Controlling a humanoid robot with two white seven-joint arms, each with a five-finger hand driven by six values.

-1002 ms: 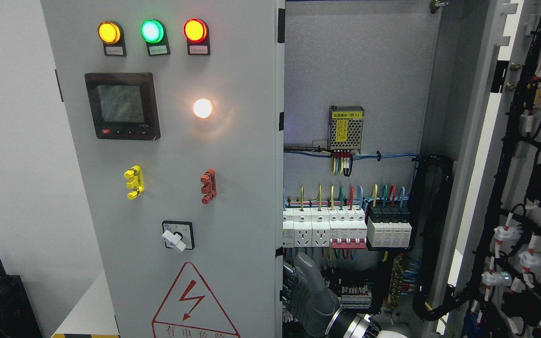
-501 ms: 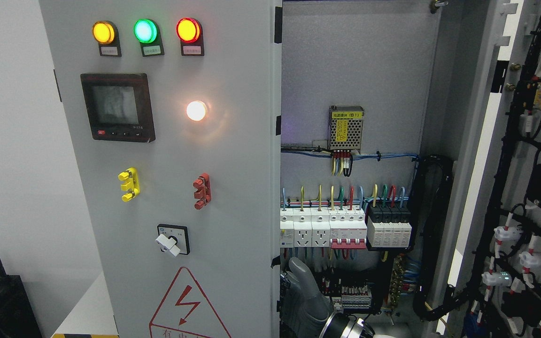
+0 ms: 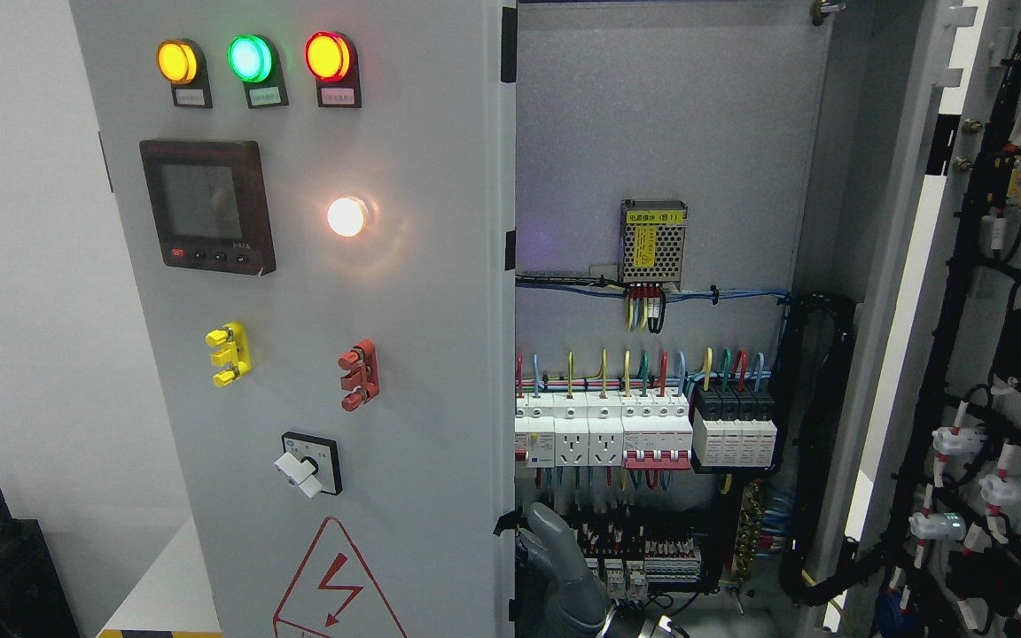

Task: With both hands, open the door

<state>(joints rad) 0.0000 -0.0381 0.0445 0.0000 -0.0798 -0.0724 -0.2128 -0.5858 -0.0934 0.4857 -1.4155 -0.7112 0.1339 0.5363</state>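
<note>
White wall lies behind the grey cabinet at nine o'clock. We see its left door [image 3: 315, 337] ajar, our robot hand [image 3: 559, 571] at six o'clock against the door's inner edge, fingers pressed together, grasping nothing.

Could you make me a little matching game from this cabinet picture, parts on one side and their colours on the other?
Parts:
1. leftmost lamp
2. middle lamp
3. robot hand
4. rotary switch knob

Colours:
A. white
B. grey
C. amber
D. green

Pairs: 1-C, 2-D, 3-B, 4-A
</note>
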